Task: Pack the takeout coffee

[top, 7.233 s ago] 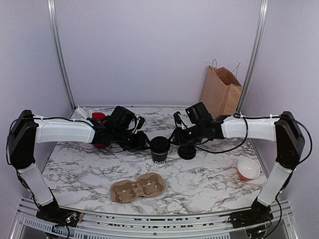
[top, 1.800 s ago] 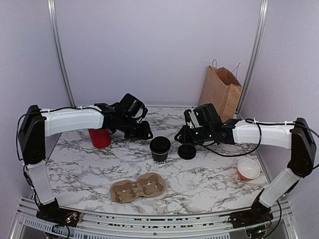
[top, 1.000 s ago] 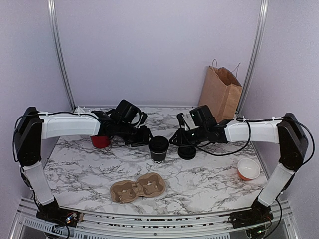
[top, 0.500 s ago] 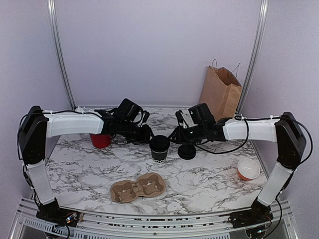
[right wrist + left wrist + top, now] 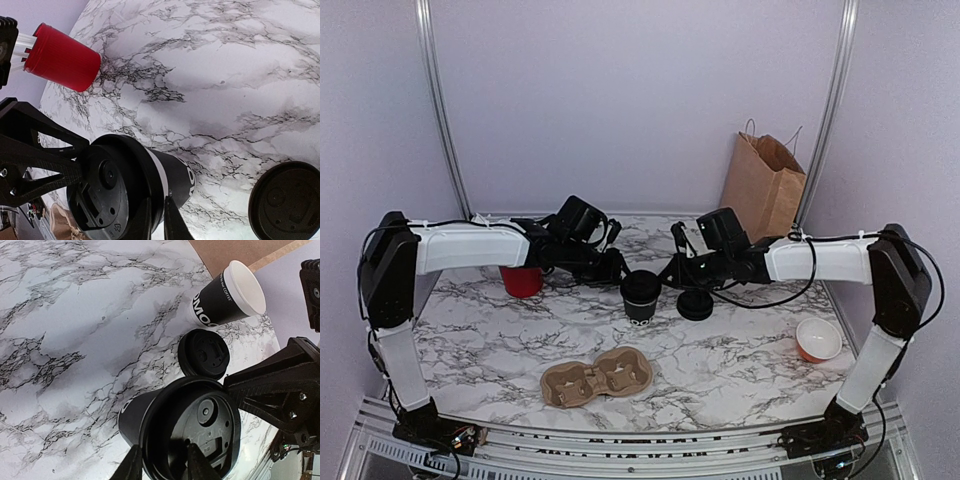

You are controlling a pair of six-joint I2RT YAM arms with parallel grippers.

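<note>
The takeout coffee (image 5: 640, 297), a small black paper cup with white print and a round black lid, stands mid-table. My left gripper (image 5: 618, 272) meets it from the left and my right gripper (image 5: 667, 277) from the right. In the left wrist view the cup (image 5: 150, 420) fills the bottom, and my left gripper (image 5: 162, 465) is shut across the lid's raised rim, one finger outside, one on top. In the right wrist view my right gripper (image 5: 159, 222) pinches the lid's rim on the cup (image 5: 200, 180), fingers nearly together.
A loose black lid (image 5: 695, 305) lies just right of the cup. A second, lidless black cup (image 5: 227, 295) stands beyond it. The red cup (image 5: 521, 280) with white sticks is at the left, a brown paper bag (image 5: 763, 185) back right, an orange bowl (image 5: 817, 340) right, a cardboard carrier (image 5: 597, 380) in front.
The left gripper has shifted a little toward the back at the cup, and the right has narrowed onto the lid's rim. The cup itself stays in place.
</note>
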